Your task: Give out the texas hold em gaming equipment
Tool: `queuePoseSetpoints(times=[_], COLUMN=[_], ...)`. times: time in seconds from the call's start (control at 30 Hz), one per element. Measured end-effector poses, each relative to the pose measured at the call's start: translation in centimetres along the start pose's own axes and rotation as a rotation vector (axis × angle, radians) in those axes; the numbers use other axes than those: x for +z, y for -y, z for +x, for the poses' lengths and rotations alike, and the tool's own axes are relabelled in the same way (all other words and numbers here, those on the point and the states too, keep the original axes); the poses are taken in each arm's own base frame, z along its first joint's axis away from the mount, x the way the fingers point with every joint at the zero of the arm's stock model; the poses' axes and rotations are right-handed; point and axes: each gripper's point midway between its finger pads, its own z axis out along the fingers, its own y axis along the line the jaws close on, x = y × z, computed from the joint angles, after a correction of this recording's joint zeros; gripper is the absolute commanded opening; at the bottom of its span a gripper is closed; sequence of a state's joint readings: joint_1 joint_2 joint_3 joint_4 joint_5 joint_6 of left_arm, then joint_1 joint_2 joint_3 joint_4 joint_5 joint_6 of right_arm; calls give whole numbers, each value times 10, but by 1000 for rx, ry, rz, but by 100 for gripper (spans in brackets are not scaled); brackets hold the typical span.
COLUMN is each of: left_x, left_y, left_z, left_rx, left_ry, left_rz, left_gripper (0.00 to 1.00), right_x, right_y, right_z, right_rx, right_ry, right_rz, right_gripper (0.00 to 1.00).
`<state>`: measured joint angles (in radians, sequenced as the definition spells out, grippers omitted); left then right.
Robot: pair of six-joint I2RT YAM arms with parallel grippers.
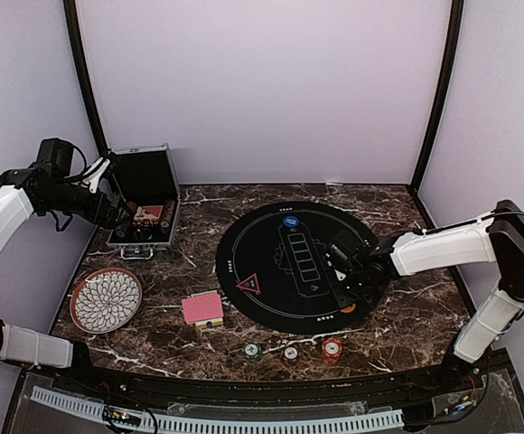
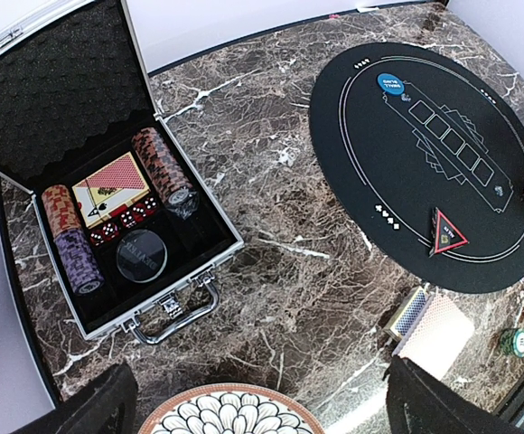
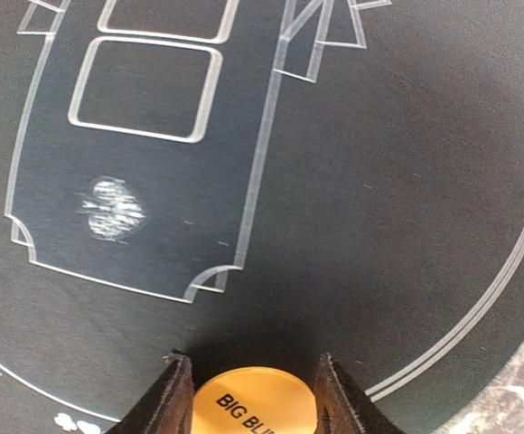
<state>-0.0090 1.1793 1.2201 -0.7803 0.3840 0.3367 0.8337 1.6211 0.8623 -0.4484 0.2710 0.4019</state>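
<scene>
Top view: on the mat (image 1: 271, 240) lie the blue disc (image 1: 290, 221), the red triangle (image 1: 250, 284) and the orange disc (image 1: 347, 308), with the right gripper (image 1: 343, 291) over the orange one. The cards (image 1: 202, 308) and three chips (image 1: 291, 353) wait off the mat, probably undealt.

Left wrist: the left gripper (image 2: 260, 366) hangs near the case (image 2: 199, 271), jaws wide apart.

Right wrist: the jaws flank the orange disc; I cannot tell whether they clamp it

Case: silver case (image 1: 145, 176), upper left of my overhead view, lid raised, black foam lining it.
Plate: round plate (image 1: 106, 299) with a white petal pattern, lower left, below the case and apart from it.
Mat: black round mat (image 1: 244, 244) with white printed outlines, at centre, flat on the table.
Table: dark brown marble table (image 1: 199, 203), white veins.
Walls: plain white walls (image 1: 262, 81) across the top.
</scene>
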Motion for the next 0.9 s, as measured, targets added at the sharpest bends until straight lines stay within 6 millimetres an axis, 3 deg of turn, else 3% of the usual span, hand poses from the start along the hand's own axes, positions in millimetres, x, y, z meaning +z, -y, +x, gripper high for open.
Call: queuePoseSetpoints(times=[0.2,0.33,0.47,0.63,0.73,0.9], left_x=[0,0,0,0,0,-1], left_y=[0,0,1,2,2,3], left_z=[0,0,2,5,7,8], left_rx=[2,7,8,7,7,6], left_ry=[0,-2,-9,-21,-27,-32], left_rz=[0,0,3,8,10,12], left_gripper=[99,99,99,99,99,99], right_x=[-19,-55,-102,-132,-134,-129], right_y=[7,-2,-29,-64,-81,-96], right_z=[-2,-24,-31,0,26,53], right_rx=[-8,-16,-65,-160,-230,-293], right_ry=[-3,63,128,79,7,-77], right_rz=[13,-30,-137,-248,-275,-293], right_gripper=[69,78,85,92,92,89])
